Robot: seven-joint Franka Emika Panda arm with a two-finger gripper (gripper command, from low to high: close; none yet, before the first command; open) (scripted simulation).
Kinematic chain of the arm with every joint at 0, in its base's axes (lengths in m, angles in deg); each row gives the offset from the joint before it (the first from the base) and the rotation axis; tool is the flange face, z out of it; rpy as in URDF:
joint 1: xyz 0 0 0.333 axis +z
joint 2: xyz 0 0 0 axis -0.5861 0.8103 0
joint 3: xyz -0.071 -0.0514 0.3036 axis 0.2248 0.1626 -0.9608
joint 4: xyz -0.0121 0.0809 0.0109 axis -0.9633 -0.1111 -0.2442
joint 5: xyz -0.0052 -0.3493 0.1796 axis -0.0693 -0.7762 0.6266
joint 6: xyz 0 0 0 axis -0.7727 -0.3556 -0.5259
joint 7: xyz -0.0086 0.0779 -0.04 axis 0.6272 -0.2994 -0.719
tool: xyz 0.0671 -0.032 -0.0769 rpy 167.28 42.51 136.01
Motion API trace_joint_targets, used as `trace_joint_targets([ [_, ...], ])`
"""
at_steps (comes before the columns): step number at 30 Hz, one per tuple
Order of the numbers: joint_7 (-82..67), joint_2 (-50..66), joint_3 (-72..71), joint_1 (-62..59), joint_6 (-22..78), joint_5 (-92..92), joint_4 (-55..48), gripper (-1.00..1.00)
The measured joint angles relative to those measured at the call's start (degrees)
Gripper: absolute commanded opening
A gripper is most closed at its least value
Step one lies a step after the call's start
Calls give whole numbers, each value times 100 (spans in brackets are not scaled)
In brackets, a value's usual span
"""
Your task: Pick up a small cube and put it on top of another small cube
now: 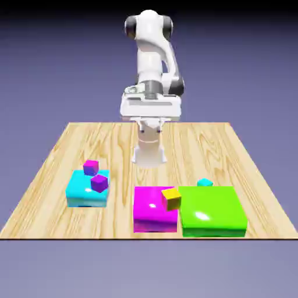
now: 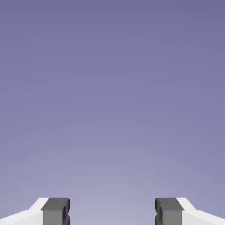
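The small cyan cube lies on the table just behind the big green block. Other small cubes: a magenta one and a purple one at the large flat cyan block, and a yellow one on the flat magenta block. My gripper hangs high above the table's far middle, well away from all the cubes. In the hand view the gripper is open, its grey fingertips wide apart with only blue-violet backdrop between them.
The wooden table ends close in front of the three flat blocks. The robot's base stands at the far middle of the table.
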Motion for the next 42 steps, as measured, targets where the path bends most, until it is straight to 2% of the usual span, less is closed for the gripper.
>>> trace_joint_targets([
  [42, 8588, -2255, -8721, -2360, 3169, 1445, -1184, 0],
])
